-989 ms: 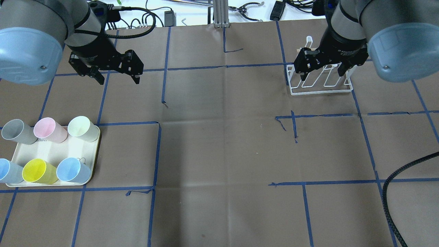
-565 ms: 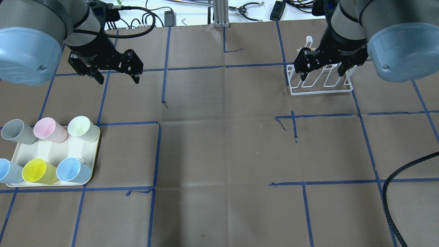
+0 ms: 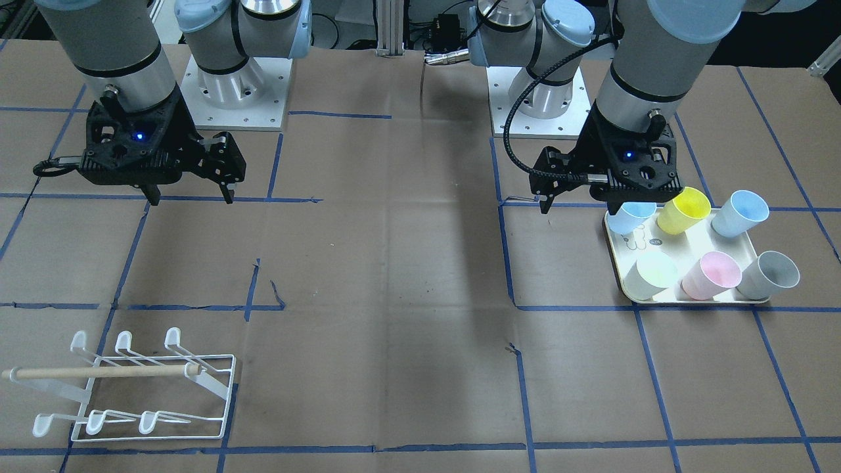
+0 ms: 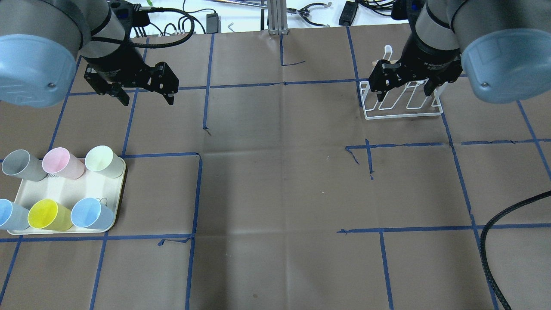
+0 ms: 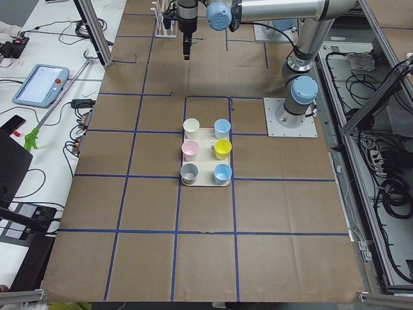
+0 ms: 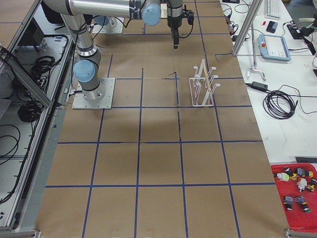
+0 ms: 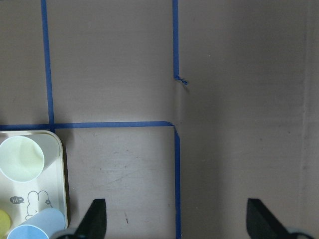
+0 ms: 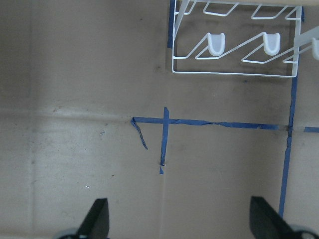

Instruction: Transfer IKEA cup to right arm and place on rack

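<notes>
Cups (image 3: 683, 210) (on tray (image 3: 683, 245)) near left gripper (image 3: 579, 207)

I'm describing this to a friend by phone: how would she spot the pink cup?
Find the cream tray on the robot's left side of the table, holding two rows of cups. The pink cup is the middle one in the row farther from the robot, between a grey cup and a pale green cup, the only pink one.

Brown paper-covered table (image 4: 275, 193), blue tape lines (image 4: 241, 85) gridding its top, cream tray (image 4: 88, 189) with a rabbit drawing on the table, teach pendant (image 6: 274, 47) just beside the table's long edge, red bin (image 6: 291, 221) of small parts beyond one table corner.
</notes>
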`<state>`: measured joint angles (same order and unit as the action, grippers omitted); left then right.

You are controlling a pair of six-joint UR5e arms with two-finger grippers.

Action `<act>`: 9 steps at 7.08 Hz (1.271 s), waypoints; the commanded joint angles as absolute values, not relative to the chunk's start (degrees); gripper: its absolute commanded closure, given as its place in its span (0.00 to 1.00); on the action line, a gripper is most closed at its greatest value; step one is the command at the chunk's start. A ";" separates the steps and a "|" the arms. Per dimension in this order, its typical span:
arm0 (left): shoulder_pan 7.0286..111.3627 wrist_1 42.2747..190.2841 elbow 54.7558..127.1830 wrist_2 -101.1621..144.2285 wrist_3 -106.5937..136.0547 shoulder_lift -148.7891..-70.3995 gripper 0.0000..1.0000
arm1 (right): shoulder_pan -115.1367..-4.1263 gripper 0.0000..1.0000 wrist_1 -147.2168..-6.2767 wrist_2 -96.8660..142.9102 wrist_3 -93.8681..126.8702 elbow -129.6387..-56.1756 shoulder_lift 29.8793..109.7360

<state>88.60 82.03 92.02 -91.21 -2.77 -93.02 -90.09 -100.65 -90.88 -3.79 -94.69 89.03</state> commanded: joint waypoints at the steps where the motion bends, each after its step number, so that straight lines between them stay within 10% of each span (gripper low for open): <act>1: 87.29 82.09 92.11 -91.14 -4.12 -92.99 0.00 | -90.17 0.00 -100.63 -90.62 -3.78 -94.75 89.03; 9: 66.72 80.08 95.27 -90.70 -27.50 -93.51 0.00 | -90.09 0.00 -125.53 -73.43 14.12 -106.06 89.30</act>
<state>68.92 81.17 94.66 -90.75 -25.49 -93.38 -90.15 -117.16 -77.87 11.06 -102.96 89.44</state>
